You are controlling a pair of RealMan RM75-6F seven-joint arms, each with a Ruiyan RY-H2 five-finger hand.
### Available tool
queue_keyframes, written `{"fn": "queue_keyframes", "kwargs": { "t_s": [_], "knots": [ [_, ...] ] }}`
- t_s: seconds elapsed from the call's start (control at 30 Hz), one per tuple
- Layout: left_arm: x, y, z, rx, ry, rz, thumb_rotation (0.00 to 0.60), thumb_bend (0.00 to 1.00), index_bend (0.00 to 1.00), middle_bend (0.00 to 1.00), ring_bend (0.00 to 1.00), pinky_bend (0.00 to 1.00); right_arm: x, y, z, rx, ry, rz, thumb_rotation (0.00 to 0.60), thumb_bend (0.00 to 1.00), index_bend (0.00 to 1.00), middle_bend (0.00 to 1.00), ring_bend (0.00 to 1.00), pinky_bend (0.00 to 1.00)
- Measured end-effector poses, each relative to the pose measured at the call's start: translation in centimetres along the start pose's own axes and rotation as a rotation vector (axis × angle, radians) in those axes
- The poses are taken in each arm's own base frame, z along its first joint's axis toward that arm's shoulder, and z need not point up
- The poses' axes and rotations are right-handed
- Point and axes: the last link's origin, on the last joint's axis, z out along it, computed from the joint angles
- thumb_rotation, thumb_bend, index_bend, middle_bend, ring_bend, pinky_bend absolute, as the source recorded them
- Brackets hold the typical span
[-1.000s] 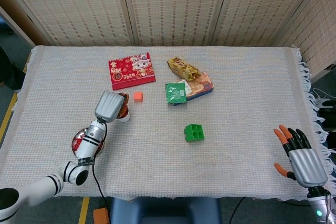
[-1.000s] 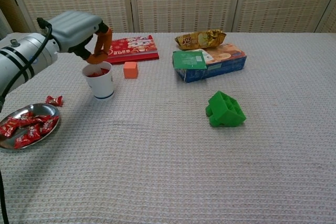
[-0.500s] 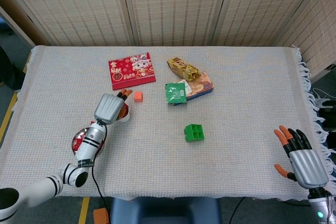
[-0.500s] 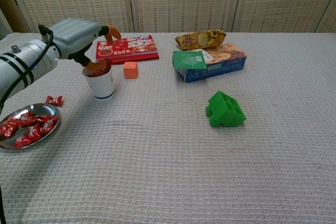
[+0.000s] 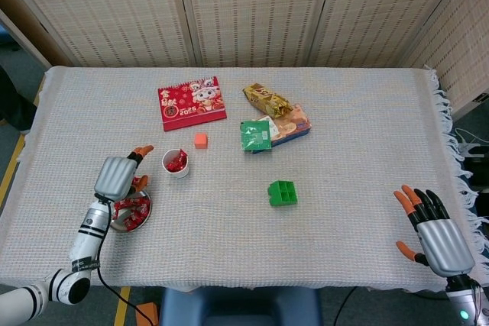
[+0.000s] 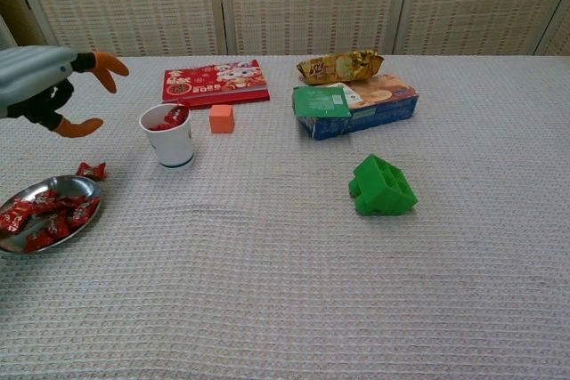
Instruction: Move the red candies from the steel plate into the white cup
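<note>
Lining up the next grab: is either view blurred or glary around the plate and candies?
Head view: sharp and evenly lit, but the left hand covers part of the steel plate. Chest view: red candies crisp, no glare; plate cropped at the left edge.

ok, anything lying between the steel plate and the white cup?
Yes: one stray red candy lies on the cloth between the steel plate and the white cup, clearest in the chest view; otherwise bare tablecloth.

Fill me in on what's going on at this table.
The left hand, fingers apart and holding nothing, hovers between the white cup and the steel plate. Red candies remain on the plate, some sit in the cup, and one stray candy lies on the cloth. The right hand idles at the table's edge.
</note>
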Motion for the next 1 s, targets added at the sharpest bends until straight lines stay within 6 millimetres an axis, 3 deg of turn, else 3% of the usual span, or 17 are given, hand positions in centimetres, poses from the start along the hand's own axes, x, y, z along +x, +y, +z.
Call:
{"fn": "queue_keyframes", "kwargs": {
  "t_s": [0.17, 0.37, 1.0],
  "knots": [
    [-1.2, -1.5, 0.2, 0.05, -0.035, 0.031, 0.6, 0.37, 0.29, 0.35, 0.82, 1.0, 0.0, -0.2, -0.2, 0.012, 0.004, 0.002, 0.6, 0.13, 0.0, 0.0, 0.0, 0.0],
    [-2.9, -2.3, 0.8, 0.094, -0.105, 0.065, 0.6, 0.37, 0.3, 0.36, 0.82, 1.0, 0.1, -0.1, -0.4, 0.012, 0.006, 0.004, 0.6, 0.13, 0.0, 0.0, 0.0, 0.0],
    [-4.2, 0.2, 2.0, 0.081, -0.203, 0.192, 0.6, 0.37, 0.31, 0.38, 0.82, 1.0, 0.2, 0.0, -0.5, 0.016, 0.006, 0.006, 0.6, 0.13, 0.0, 0.0, 0.0, 0.0]
  ]
}}
